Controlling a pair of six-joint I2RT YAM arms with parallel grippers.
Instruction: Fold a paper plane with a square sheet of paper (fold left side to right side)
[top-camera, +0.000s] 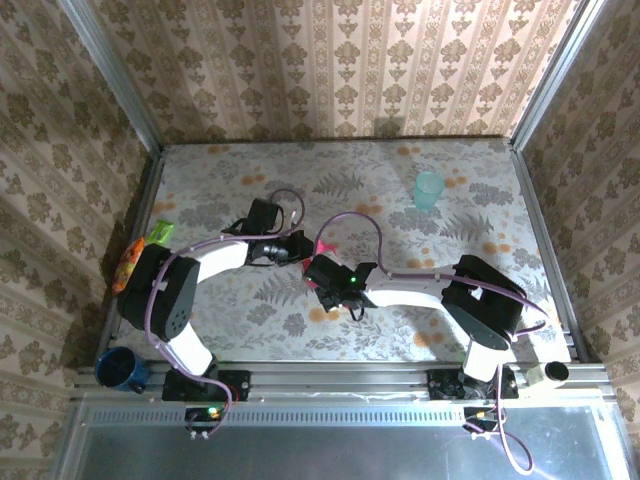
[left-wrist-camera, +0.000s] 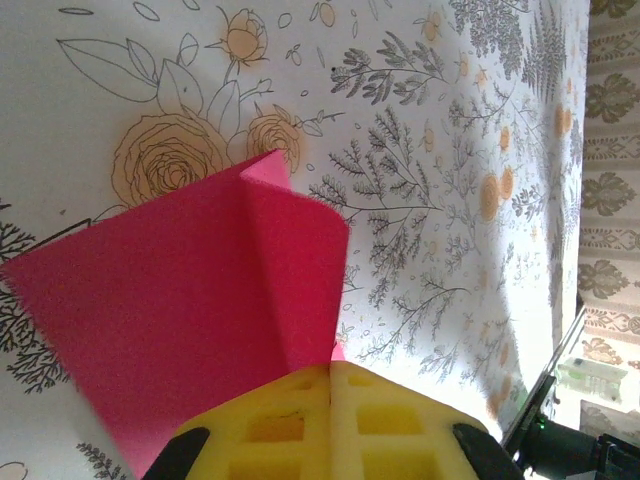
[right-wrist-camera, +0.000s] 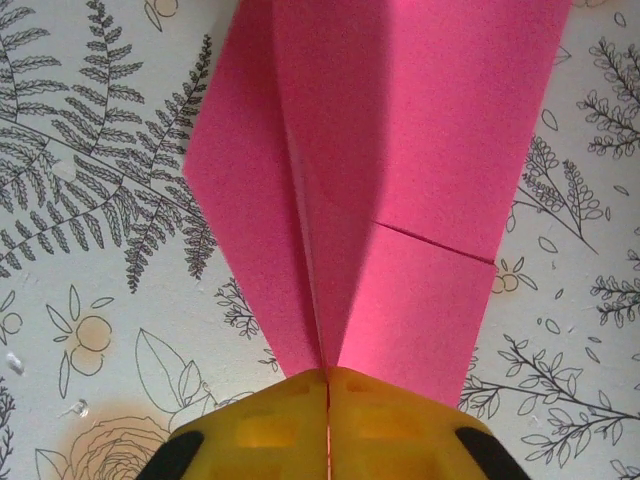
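Top external view had the paper plane (top-camera: 322, 245) as a small magenta-red sliver well to the left of the pale teal cup (top-camera: 428, 190) and nearer the arm bases than the cup. Whether it lay on the flower-printed counter (top-camera: 470, 250) or just over it could not be told. The left tool (top-camera: 296, 250) met it from the side away from the cup, the right tool (top-camera: 322, 268) from the near side. From the left wrist, the left tool (left-wrist-camera: 331, 372) was closed, its yellow pads (left-wrist-camera: 280, 425) pressed together on an edge of the paper plane (left-wrist-camera: 190, 310), whose flaps rose in a bent ridge. From the right wrist, the right tool (right-wrist-camera: 328, 375) was likewise closed, its pads (right-wrist-camera: 270, 430) meeting on the centre crease at the narrow end of the paper plane (right-wrist-camera: 400, 170), with folded layers fanning away.
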